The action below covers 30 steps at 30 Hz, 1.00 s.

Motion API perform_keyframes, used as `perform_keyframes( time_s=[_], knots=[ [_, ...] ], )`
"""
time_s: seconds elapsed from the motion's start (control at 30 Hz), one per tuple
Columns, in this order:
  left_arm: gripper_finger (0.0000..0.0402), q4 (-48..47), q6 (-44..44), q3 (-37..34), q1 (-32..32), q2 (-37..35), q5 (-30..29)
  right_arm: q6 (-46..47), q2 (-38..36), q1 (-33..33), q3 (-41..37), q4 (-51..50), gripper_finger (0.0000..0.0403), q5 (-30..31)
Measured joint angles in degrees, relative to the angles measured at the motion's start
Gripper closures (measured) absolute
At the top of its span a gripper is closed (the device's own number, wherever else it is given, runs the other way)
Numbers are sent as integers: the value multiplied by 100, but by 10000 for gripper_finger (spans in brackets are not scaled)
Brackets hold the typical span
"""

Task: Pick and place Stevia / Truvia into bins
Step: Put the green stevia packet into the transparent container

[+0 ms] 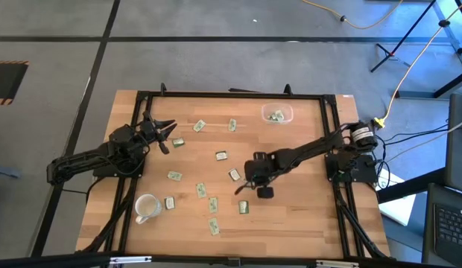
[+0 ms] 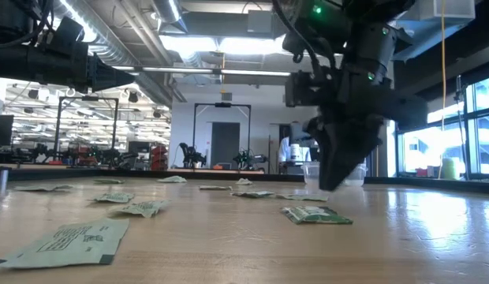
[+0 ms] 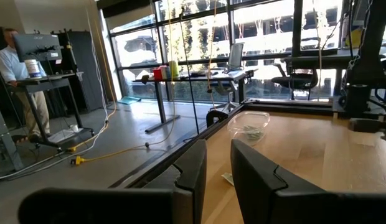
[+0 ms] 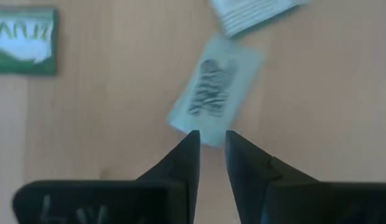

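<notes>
The right hand (image 4: 211,146) hangs over a pale green and white paper sachet (image 4: 215,98) mid-bench, fingers a narrow gap apart, tips at its near edge, grasping nothing yet; to my eye it should pinch that short edge squarely and lift straight, sparing the sachet just beside it; the clear shallow plastic tub (image 1: 277,113) sits near the far rim of the wooden bench (image 1: 290,216), the path open; the left hand (image 1: 163,135) waits raised, unclenched, empty.

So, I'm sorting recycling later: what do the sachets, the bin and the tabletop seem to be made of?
Sachets: likely matte paper, thin, flat, printed. Bin: clear, glossy plastic, since its contents show through. Tabletop: light wood with visible grain and a slight sheen, perhaps sealed.
</notes>
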Motion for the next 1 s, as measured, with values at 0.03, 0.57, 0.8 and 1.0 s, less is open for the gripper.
perform_keyframes(
  time_s=[0.03, 0.57, 0.8, 1.0],
  knots=[
    [334, -1, 0, 0, -1, 0, 0, 10, 42, 27, 0, 0, 333, -4],
    [334, 1, 0, 2, 1, 0, 1, 116, 193, 70, 4, 98, 372, 238],
    [334, 1, 0, 1, 0, 0, 0, 658, 196, 66, 4, 42, 372, 245],
    [334, 6, -72, 2, -1, 0, 497, 569, 191, 61, 26, -393, 372, 289]
  ],
)
